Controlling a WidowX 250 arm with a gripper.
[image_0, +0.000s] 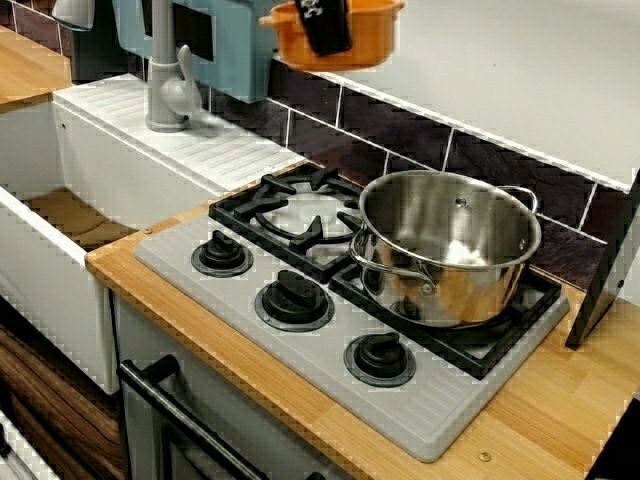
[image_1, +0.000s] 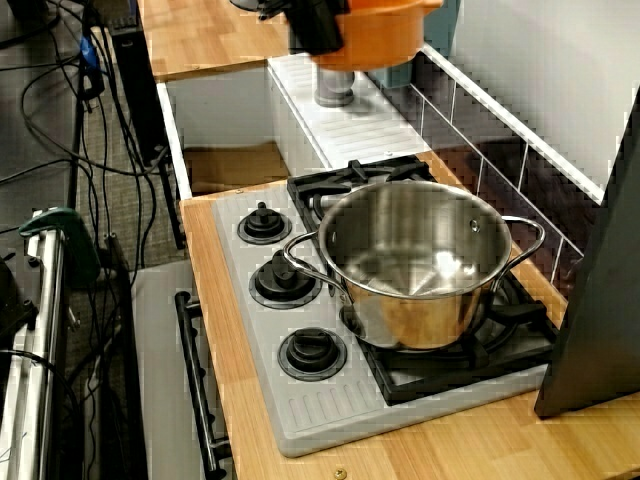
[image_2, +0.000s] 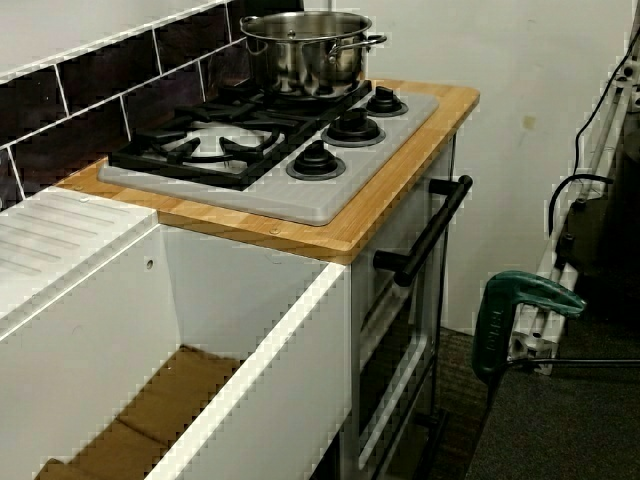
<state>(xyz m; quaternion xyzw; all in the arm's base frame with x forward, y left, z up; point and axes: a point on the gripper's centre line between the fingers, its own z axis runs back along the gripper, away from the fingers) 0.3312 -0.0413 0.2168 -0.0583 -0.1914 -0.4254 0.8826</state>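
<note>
High above the back of the counter hangs an orange bowl (image_0: 372, 42), level, with nothing touching it from below. My gripper (image_0: 325, 25) is shut on its near rim, and one black finger lies down the outer wall. The side view shows the same bowl (image_1: 388, 36) and gripper (image_1: 318, 28) above the faucet base. On the right burner stands a steel pot (image_0: 450, 245) with two handles and no lid; its inside looks bare. The view from the sink end shows the pot (image_2: 305, 50), while the gripper and bowl are outside it.
The grey stove plate (image_0: 300, 365) has three black knobs along its front and a bare left burner (image_0: 300, 215). A grey faucet (image_0: 168, 85) and the white sink (image_0: 60, 215) lie to the left. A dark panel (image_0: 610, 270) leans at the right. A green clamp (image_2: 510, 315) stands off the counter.
</note>
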